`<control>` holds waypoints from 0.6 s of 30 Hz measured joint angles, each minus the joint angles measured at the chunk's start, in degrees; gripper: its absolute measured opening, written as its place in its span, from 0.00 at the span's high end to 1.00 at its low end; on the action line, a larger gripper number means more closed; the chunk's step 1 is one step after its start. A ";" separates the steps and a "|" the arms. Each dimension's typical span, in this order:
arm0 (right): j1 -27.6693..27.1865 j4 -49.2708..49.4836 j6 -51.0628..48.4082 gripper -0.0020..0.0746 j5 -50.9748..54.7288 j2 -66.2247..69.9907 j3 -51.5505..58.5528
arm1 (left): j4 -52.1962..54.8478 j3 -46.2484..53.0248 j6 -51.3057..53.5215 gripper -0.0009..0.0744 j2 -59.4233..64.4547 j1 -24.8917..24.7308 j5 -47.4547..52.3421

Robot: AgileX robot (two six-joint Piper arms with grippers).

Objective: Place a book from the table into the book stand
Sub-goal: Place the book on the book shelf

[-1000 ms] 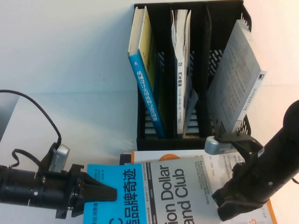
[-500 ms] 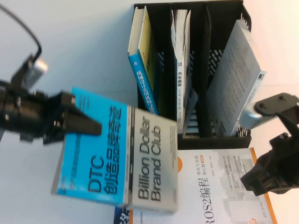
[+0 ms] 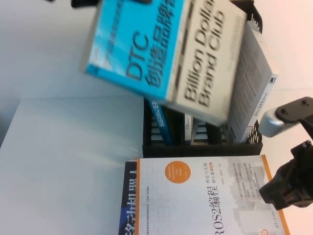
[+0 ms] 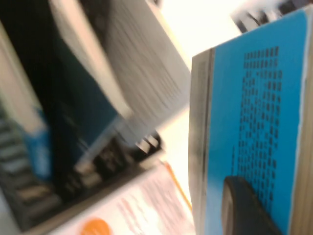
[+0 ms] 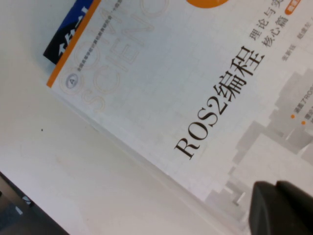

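- White and plain, the table point(image 3: 68, 161) fills the high view; a pale grey shade lies over its left part, and no wall or floor of the room shows beyond it.
- The black plastic book stand point(image 3: 200, 147) sits at the table's far side, right of centre, with upright dividers and perforated sides.
- A grey-covered book point(image 3: 252, 83) leans in the stand's rightmost slot; a blue-spined book point(image 3: 161, 122) and a white one show lower down in the other slots.
- The book point(image 3: 166, 54), half bright blue with "DTC", half grey with "Billion Dollar Brand Club", is held tilted in the air above the stand, covering most of its top.
- The left gripper point(image 4: 249, 208) is clamped on the book: one dark finger presses on the blue cover in the left wrist view. It is all but out of the high view at the top edge.
- A white, orange-edged "ROS2" book point(image 3: 205, 196) lies flat on the near table, on top of a dark blue one point(image 3: 129, 205).
- The right gripper point(image 5: 281, 208) hovers over the ROS2 book's near right corner; whether its fingers are parted or closed cannot be told.
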 joint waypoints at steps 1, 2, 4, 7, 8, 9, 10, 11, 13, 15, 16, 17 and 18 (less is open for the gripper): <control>0.00 -0.24 0.00 0.98 0.17 0.00 0.00 | 2.27 -2.88 -1.31 0.74 1.38 0.00 0.00; 0.00 -0.82 0.00 0.98 0.34 0.00 0.00 | 4.68 -5.47 -2.46 0.74 2.64 0.00 -0.14; 0.00 -2.02 0.00 0.98 0.71 0.00 0.11 | 8.67 -9.08 -4.31 0.74 4.69 0.23 -1.03; 0.00 -4.09 0.00 0.98 1.08 0.00 0.11 | 13.49 -12.24 -6.38 0.74 6.10 0.26 -4.37; 0.00 -4.63 0.00 0.98 1.21 0.00 0.11 | 14.64 -12.63 -7.02 0.74 6.20 0.26 -5.80; 0.00 -5.27 0.00 0.98 1.31 0.00 0.11 | 15.58 -12.83 -7.68 0.74 6.20 0.26 -7.04; 0.00 -5.64 0.00 0.98 1.31 0.00 0.11 | 16.89 -12.96 -8.53 0.74 6.20 0.00 -8.14; 0.00 -5.94 0.00 0.98 1.31 0.00 0.11 | 18.48 -13.19 -9.32 0.74 6.20 -0.36 -8.99; 0.00 -6.17 0.00 0.98 1.31 0.00 0.22 | 21.42 -13.30 -9.91 0.74 6.42 -1.40 -9.92; 0.00 -6.30 0.00 0.98 1.31 0.00 0.33 | 24.48 -13.30 -10.43 0.74 7.01 -2.66 -10.16; 0.00 -6.40 0.00 0.98 1.31 0.00 0.33 | 25.69 -13.30 -10.57 0.74 7.61 -3.31 -10.16; 0.00 -6.40 0.00 0.98 1.31 0.00 0.33 | 26.63 -13.30 -10.67 0.74 8.27 -3.90 -10.16; 0.00 -6.40 0.00 0.98 1.31 0.00 0.33 | 27.44 -13.30 -10.65 0.74 8.86 -4.40 -10.16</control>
